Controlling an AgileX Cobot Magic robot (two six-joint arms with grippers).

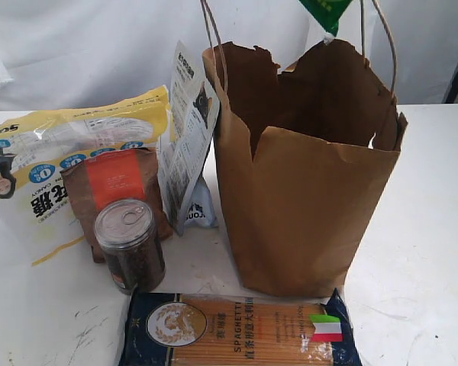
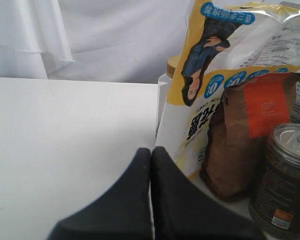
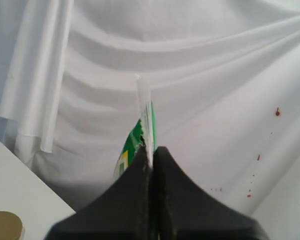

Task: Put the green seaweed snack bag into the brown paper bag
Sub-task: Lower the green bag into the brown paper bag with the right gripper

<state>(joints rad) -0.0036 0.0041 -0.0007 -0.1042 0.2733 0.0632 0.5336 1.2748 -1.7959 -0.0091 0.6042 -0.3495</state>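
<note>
The brown paper bag [image 1: 305,206] stands upright and open in the middle of the table, its cord handles rising out of the frame's top. A corner of the green seaweed snack bag [image 1: 326,13] hangs above the bag's mouth at the top edge. In the right wrist view my right gripper [image 3: 151,152] is shut on the green seaweed snack bag [image 3: 134,142], whose sealed edge sticks up between the fingertips. The right gripper itself is out of the exterior view. My left gripper [image 2: 150,152] is shut with nothing in it, low over the table beside the yellow-and-white candy bag [image 2: 225,75].
Left of the paper bag stand the yellow-and-white candy bag [image 1: 69,152], a small brown pouch with an orange label [image 1: 114,191], a lidded can [image 1: 130,244] and a leaning white packet [image 1: 187,130]. The dark blue spaghetti packet [image 1: 237,328] lies at the front. White cloth hangs behind.
</note>
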